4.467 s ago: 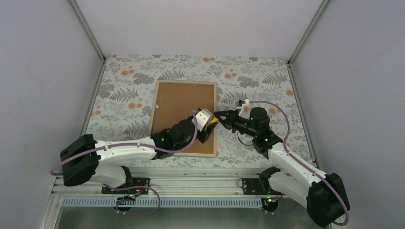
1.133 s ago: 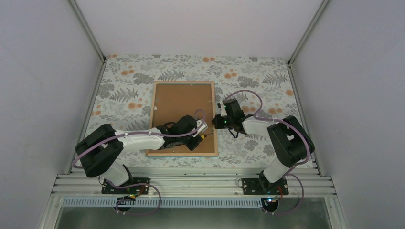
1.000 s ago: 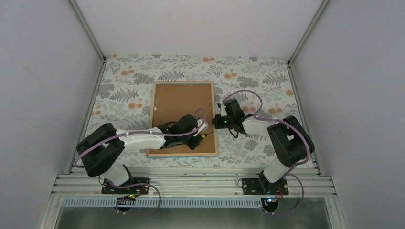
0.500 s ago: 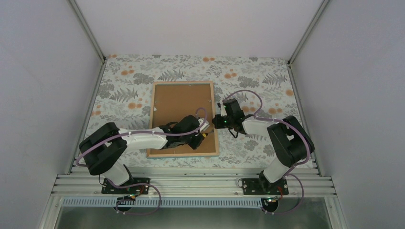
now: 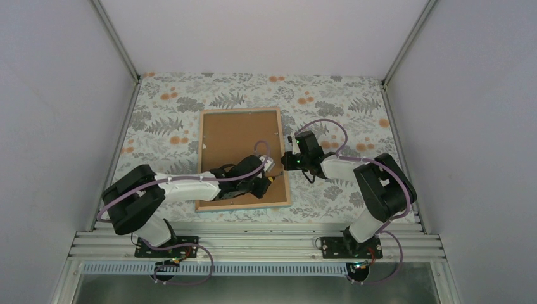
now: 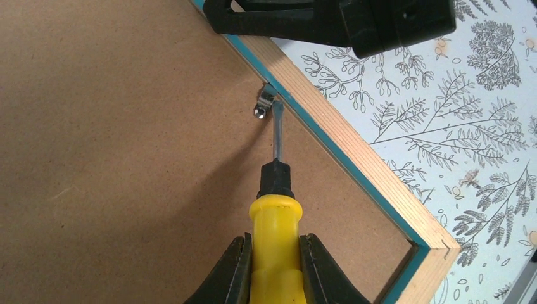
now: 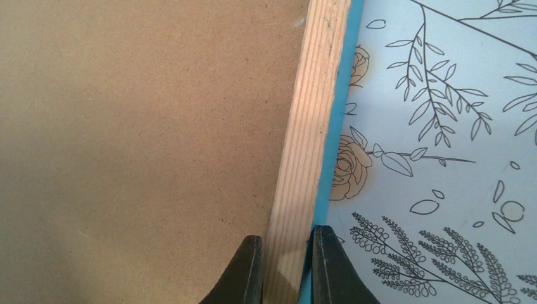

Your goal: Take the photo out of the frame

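The left tool point(image 6: 275, 269) is closed tight around the yellow handle of a screwdriver point(image 6: 277, 209), one finger on each side. The thin blade points away from the tool, and its tip sits at a small metal tab point(image 6: 265, 104) on the inner edge of the frame point(image 6: 345, 155). I cannot tell whether the tip is under the tab or only beside it.

The right tool point(image 7: 285, 266) is nearly closed, pinching the pale wood rim of the frame between its fingers on the right-hand side, just beyond the tab.

The frame lies face down on the flower-patterned counter point(image 7: 443, 158), so only a line of turquoise shows along its edge. The brown backing board point(image 6: 126, 158) fills the frame, flat and in place.

The photo is not in sight. I judge it is under the board, inside the frame.

The task looks to be at an early stage. The tabs are being worked, the board has not been lifted, and the photo has yet to come out.
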